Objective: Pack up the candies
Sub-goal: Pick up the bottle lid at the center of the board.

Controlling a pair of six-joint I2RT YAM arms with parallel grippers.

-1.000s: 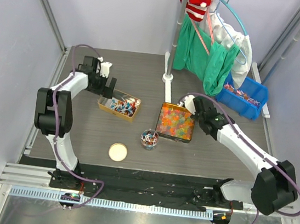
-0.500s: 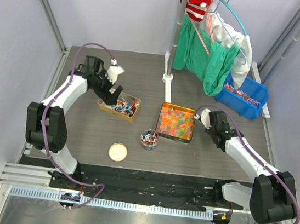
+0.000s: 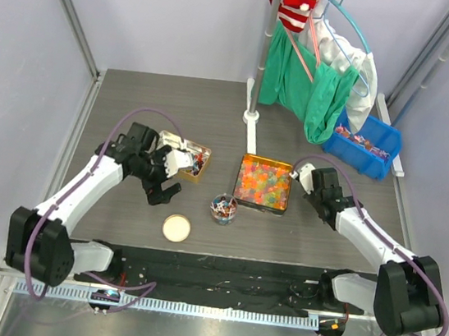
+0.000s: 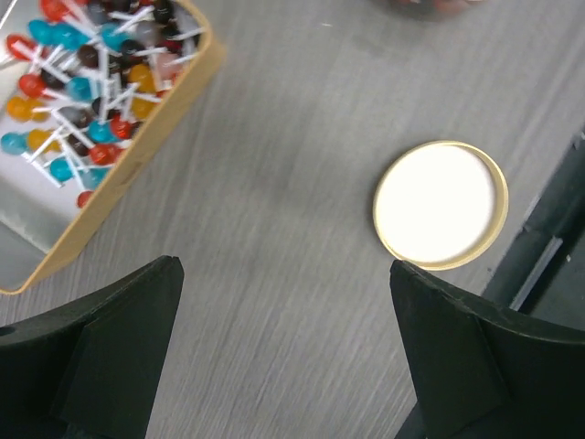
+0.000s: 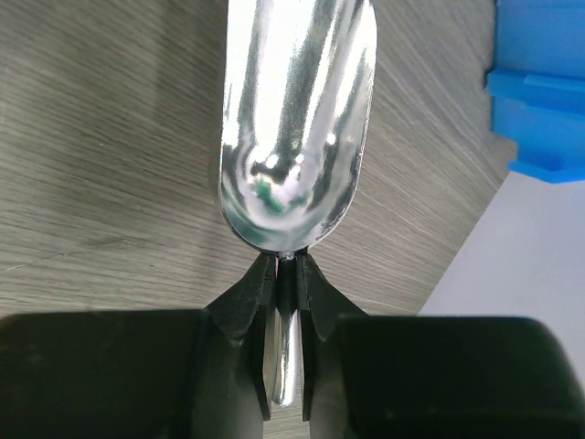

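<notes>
candies [image 4: 82, 64] | I see red, blue, orange heads on white sticks | heaped loose in gold tin [image 4: 137, 169] | many in small jar [image 3: 221, 216]

Locate left gripper [image 3: 170, 176], jaws spread, over table [image 3: 133, 106] between candies [image 3: 195, 161] in gold tin [image 3: 206, 159] and round lid [image 3: 176, 228]. Locate right gripper [image 3: 304, 177] at right edge of jelly tin [image 3: 259, 209], gripping scoop [image 3: 297, 168]. Note cup [image 3: 222, 208] near lid.

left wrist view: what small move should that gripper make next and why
Probably shift toward the round lid and lower over it. The left gripper hangs open above bare table with the lid off-centre, and the jar holding candies stands uncapped.
</notes>
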